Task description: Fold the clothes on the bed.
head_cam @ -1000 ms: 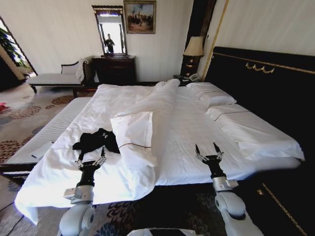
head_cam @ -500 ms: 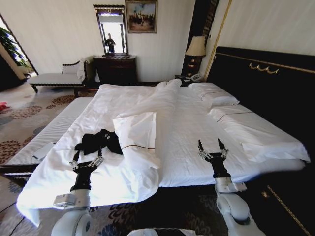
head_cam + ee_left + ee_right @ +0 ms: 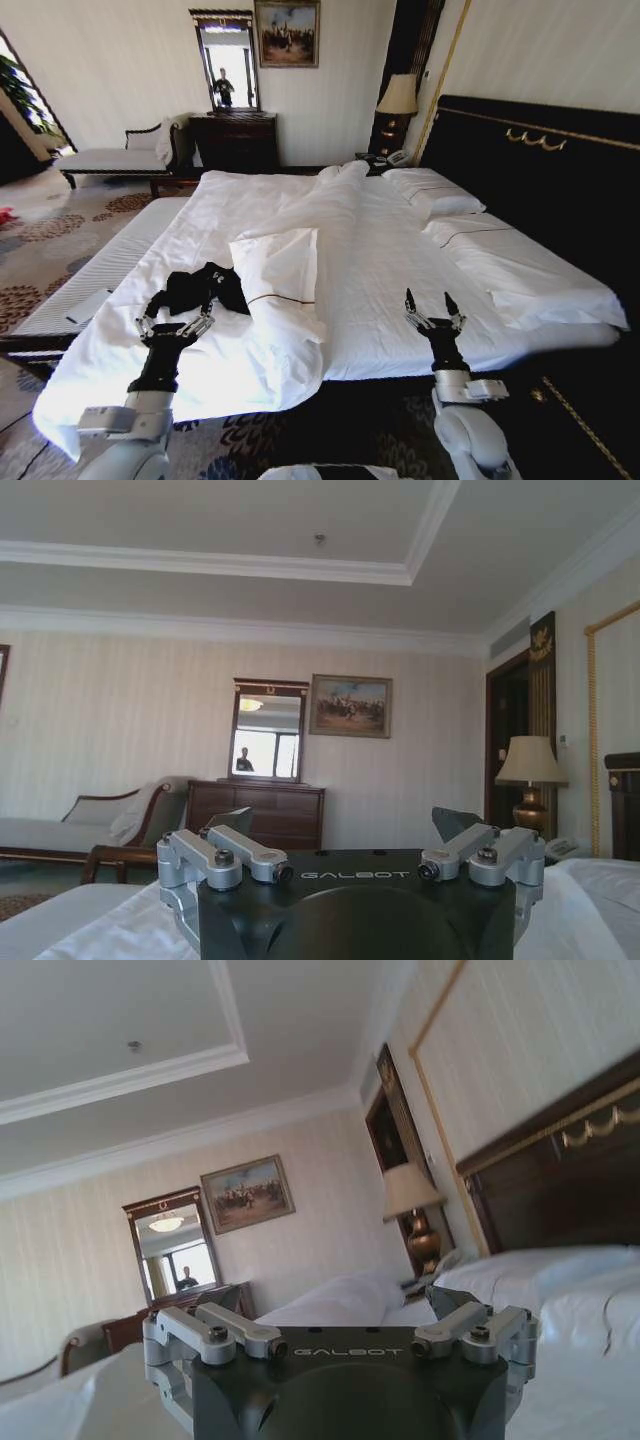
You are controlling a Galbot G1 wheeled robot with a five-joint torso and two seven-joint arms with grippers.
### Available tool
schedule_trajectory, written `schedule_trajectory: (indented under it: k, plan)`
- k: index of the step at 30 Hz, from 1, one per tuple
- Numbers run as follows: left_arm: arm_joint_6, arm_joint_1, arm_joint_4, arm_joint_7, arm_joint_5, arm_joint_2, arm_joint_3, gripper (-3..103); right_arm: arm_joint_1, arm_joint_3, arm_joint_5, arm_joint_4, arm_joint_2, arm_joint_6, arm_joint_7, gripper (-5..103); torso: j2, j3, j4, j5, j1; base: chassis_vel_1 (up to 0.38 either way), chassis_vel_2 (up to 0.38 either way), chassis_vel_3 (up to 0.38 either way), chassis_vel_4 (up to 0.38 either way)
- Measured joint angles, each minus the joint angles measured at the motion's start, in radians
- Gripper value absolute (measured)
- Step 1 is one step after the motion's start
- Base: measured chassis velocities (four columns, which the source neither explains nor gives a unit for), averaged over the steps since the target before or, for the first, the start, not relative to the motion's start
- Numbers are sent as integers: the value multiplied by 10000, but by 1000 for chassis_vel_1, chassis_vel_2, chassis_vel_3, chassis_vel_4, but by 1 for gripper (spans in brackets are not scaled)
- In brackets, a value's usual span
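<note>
Black T-shirt [image 3: 196, 288] lies crumpled on the white bed [image 3: 380, 250], near its foot on the robot's left side; print not legible, shape of sleeves hard to make out. Left gripper [image 3: 172, 327] hovers just short of the shirt, fingers spread, not touching. A white pillow lies right beside the shirt. Right gripper [image 3: 434, 315], fingers spread, hangs over bare sheet well apart from it. Pillows [image 3: 432, 192] lie by the dark headboard [image 3: 540, 160].

A hotel-style bedroom: a very large white-sheeted bed [image 3: 400, 260] with tall dark gold-trimmed headboard [image 3: 540, 170], a brass bedside lamp [image 3: 398, 100], a gilt-framed painting [image 3: 286, 32].
</note>
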Motion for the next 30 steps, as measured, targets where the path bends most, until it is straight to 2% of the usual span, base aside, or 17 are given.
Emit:
schedule_trajectory:
  k: [1,2,4,6,8,9,11,12,15,18,20,21,23,27,30]
  plan:
    - [5,-30,32,-26,2,-70,-43,100,139,-172,436,83,-86,-247,201,100,0,0,1,0,0,0,0,0,0]
    - [5,-30,32,-26,2,-70,-43,100,139,-172,436,83,-86,-247,201,100,0,0,1,0,0,0,0,0,0]
    - [58,-97,78,-85,-43,-243,-201,100,605,-686,2458,229,-467,-857,471,100,0,1,1,2,1,0,0,0,0]
    - [79,-133,97,-100,-67,-262,-253,100,714,-764,2831,223,-557,-924,492,100,0,1,1,2,1,0,0,0,0]
    - [183,-266,229,-215,-353,-294,-626,100,1528,-1093,4454,-86,-1098,-1219,542,100,0,0,-3,4,0,0,0,0,0]
    - [183,-266,229,-215,-353,-294,-626,100,1528,-1093,4454,-86,-1098,-1219,542,100,0,0,-3,4,0,0,0,0,0]
    - [191,-114,259,-294,-559,-368,-946,100,2360,-1271,5935,-520,-1627,-1339,687,100,-1,2,3,0,2,0,0,0,0]
    - [191,-114,259,-294,-559,-368,-946,100,2360,-1271,5935,-520,-1627,-1339,687,100,-1,2,3,0,2,0,0,0,0]
    - [193,-64,271,-368,-695,-435,-1246,100,3790,-1724,7417,-1300,-2117,-1587,995,100,-2,2,-1,2,2,0,0,0,0]
    - [194,11,203,-380,-716,-486,-1274,100,4393,-1949,7645,-1665,-2153,-1754,1188,100,-2,2,0,1,2,0,0,0,0]
    - [340,84,10,-506,-1071,-555,-1288,100,5412,-2522,8085,-2320,-2147,-2119,1885,100,-2,2,2,1,2,0,0,0,0]
    - [340,84,10,-506,-1071,-555,-1288,100,5412,-2522,8085,-2320,-2147,-2119,1885,100,-2,2,2,1,2,0,0,0,0]
    - [463,58,-44,-632,-1279,-587,-1356,100,6124,-3036,8331,-2774,-2112,-2373,2453,100,-2,2,2,1,3,0,0,0,0]
    - [493,37,-46,-689,-1294,-645,-1461,100,6880,-3536,8798,-3088,-2084,-2753,2892,100,-3,2,-1,0,3,0,0,0,0]
    - [535,59,-46,-757,-1350,-678,-1496,100,7301,-3843,8885,-3328,-2108,-2838,2920,100,-2,2,-1,1,2,0,0,0,0]
